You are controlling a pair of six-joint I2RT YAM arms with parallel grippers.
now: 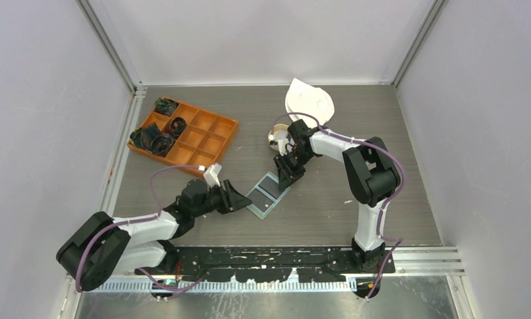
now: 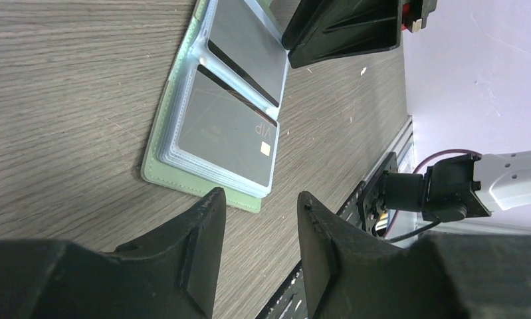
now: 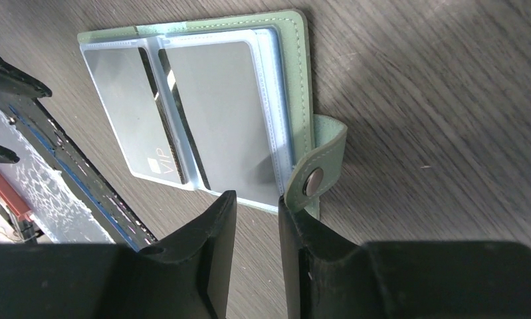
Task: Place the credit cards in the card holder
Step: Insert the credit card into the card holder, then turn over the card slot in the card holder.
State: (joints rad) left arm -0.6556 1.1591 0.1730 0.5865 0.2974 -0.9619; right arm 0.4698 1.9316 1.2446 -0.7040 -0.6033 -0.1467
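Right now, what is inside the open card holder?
A grey VIP card and a plain grey card, one per facing pocket of the holder. Pockets stacked underneath are covered.

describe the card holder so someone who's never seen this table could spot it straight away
On the grey wood-grain table, look at the middle, nearer the front than the orange compartment box. The card holder lies there opened flat. It is the only sage-green wallet, with clear sleeves showing grey cards and a snap tab on one edge.
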